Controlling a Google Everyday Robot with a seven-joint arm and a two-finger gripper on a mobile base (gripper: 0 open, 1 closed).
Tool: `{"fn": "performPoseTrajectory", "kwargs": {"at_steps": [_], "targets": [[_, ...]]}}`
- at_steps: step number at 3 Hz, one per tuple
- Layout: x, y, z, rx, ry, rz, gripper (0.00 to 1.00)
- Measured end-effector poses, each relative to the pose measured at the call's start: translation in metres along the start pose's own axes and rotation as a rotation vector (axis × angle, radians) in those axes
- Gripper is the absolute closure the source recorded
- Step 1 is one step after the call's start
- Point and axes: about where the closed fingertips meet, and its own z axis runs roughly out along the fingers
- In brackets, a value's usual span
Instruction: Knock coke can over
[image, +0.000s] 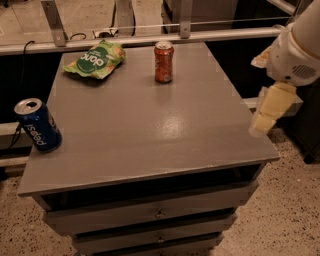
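Observation:
The coke can (164, 62), red-orange with a silver top rim, stands upright at the far middle of the grey table top (150, 125). My gripper (265, 117), cream coloured under a white arm housing, hangs off the table's right edge near the front right corner. It is well to the right of the can and nearer the camera, touching nothing.
A blue can (38, 125) with white lettering stands at the table's left edge. A green snack bag (96, 60) lies at the far left. A metal rail (150, 39) runs behind the table. Drawers (155, 212) sit below the top.

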Motion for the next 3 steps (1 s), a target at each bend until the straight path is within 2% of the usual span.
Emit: {"fn": "performPoseTrajectory", "kwargs": {"at_steps": [1, 2, 3], "targets": [[-0.021, -0.053, 0.04, 0.033, -0.094, 0.022, 0.0], [-0.052, -0.097, 0.078, 0.05, -0.21, 0.037, 0.0], [-0.084, -0.131, 0.114, 0.047, -0.345, 0.074, 0.0]]}}
